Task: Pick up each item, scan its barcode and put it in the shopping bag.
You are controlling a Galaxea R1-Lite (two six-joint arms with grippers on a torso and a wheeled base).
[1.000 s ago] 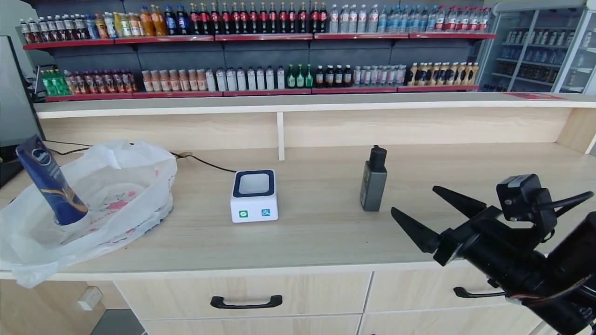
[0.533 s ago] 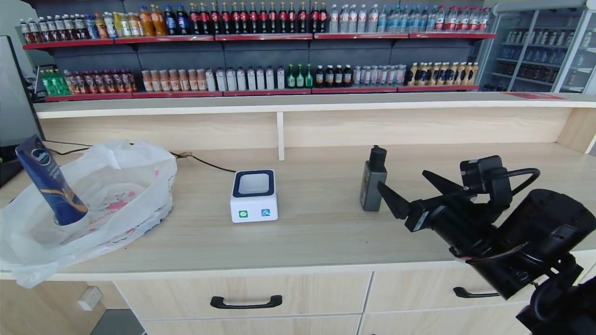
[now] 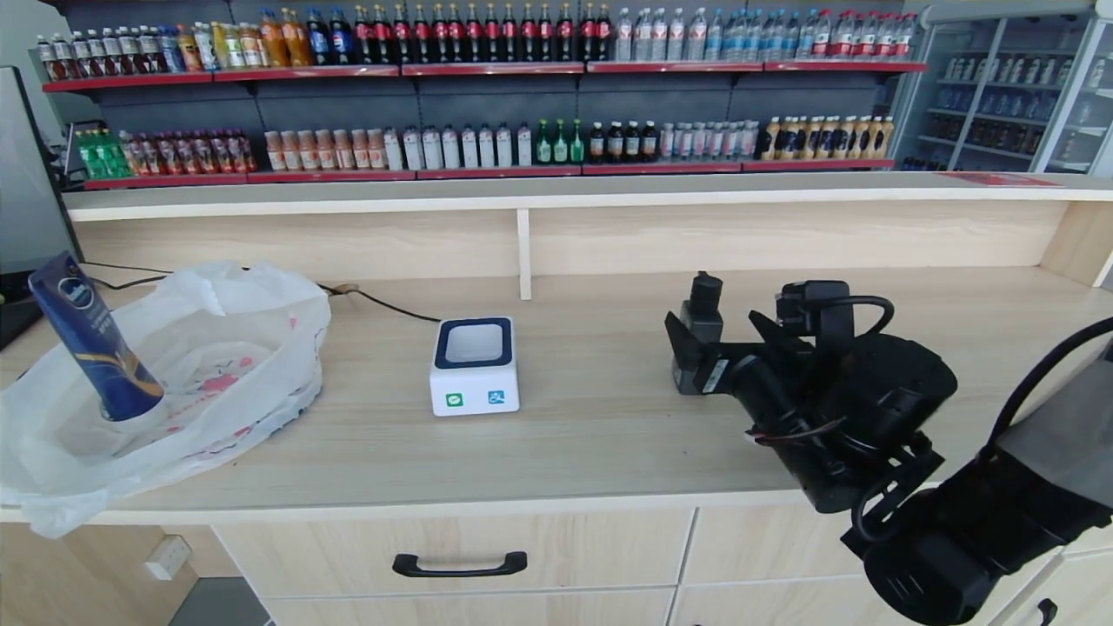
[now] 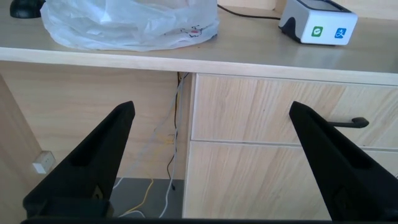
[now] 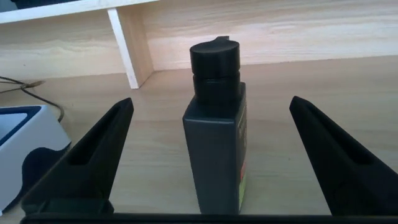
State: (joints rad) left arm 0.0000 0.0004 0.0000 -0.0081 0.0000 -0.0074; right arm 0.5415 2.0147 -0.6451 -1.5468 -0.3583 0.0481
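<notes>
Right gripper [image 3: 717,335], jaws spread wide, moves in from counter [image 3: 591,435] front edge toward 10 o'clock and now straddles grey bottle [image 3: 705,300], not yet closed on it. Bottle unmoved, upright, at 3 o'clock from scanner [image 3: 474,365]. Shopping bag [image 3: 261,313] at scanner's 9 o'clock, blue tube [image 3: 91,335] standing inside. Left gripper [image 4: 211,109] spread, low before drawers. Likely next: close, lift, scan.

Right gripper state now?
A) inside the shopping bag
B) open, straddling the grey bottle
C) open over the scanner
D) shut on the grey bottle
B: in the right wrist view the right gripper is spread wide, with the upright grey bottle between its fingers and a gap on each side.
</notes>
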